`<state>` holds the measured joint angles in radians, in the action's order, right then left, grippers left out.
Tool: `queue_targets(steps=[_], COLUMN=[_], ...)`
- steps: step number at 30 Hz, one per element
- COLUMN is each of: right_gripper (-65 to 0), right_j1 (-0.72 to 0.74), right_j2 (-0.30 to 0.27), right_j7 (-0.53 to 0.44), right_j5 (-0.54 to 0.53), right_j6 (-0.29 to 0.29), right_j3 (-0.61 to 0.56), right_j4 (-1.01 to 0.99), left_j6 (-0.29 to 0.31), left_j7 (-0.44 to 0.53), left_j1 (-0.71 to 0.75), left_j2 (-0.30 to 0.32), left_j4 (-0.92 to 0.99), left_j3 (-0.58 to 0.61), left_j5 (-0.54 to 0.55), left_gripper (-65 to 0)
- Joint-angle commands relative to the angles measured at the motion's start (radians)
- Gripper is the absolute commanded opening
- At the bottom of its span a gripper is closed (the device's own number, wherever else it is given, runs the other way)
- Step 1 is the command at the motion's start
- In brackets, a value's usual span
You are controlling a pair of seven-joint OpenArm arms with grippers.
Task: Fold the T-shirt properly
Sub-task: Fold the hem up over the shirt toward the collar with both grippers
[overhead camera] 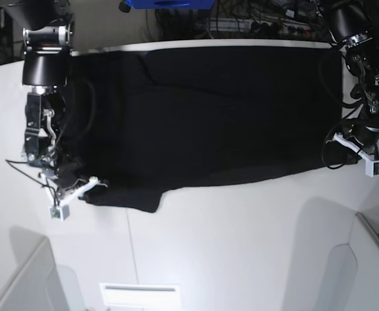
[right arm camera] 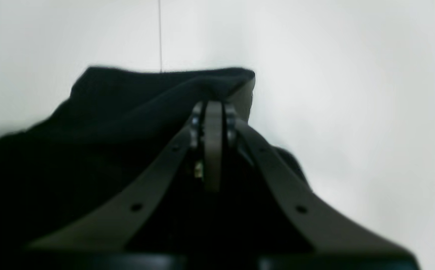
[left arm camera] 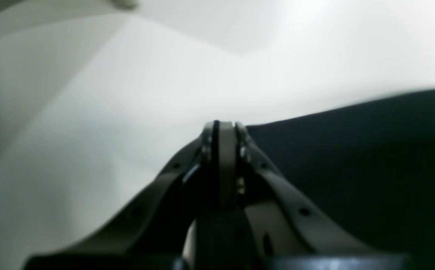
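The T-shirt (overhead camera: 202,116) is soft black cloth, spread wide on the smooth white table (overhead camera: 241,246). The left gripper (left arm camera: 223,131) and the right gripper (right arm camera: 213,108) are both closed, each pinching its edge.

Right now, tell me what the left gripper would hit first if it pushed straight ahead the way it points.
Probably only the bare white table. The left gripper is shut at the edge of the T-shirt, which lies to its right; depth is unclear in this blurred view.

T-shirt (overhead camera: 202,116) spread across table (overhead camera: 241,246), 1 gripper at each end.
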<state>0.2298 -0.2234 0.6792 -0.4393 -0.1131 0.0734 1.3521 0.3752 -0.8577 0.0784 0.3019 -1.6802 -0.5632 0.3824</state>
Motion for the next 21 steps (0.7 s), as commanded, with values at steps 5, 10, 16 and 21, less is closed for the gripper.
queue_targets(steps=[5, 10, 16, 21], right_gripper=[-65.0, -65.0, -65.0, -65.0], right_j1=[-0.017, -0.066, -0.123, -0.157], right_j2=[-0.011, -0.011, -0.009, -0.009], right_j7=[0.001, 0.007, 0.015, 0.060], right_j5=[-0.003, -0.003, -0.003, -0.003], right_j6=[-0.001, -0.001, -0.001, -0.001], right_j3=[0.004, 0.006, 0.064, 0.065], right_j4=[0.073, 0.126, 0.183, 0.250], left_j6=[0.023, 0.023, 0.025, 0.025], left_j7=[0.021, 0.021, 0.021, 0.021], left_j1=[0.028, 0.073, 0.119, 0.162], left_j2=[0.012, 0.012, 0.010, 0.015], left_j4=[-0.044, -0.103, -0.137, -0.137], left_j3=[-0.004, -0.005, -0.037, -0.060], left_j5=[0.010, 0.011, 0.011, 0.123], left_gripper=[-65.0, -65.0, -65.0, -65.0])
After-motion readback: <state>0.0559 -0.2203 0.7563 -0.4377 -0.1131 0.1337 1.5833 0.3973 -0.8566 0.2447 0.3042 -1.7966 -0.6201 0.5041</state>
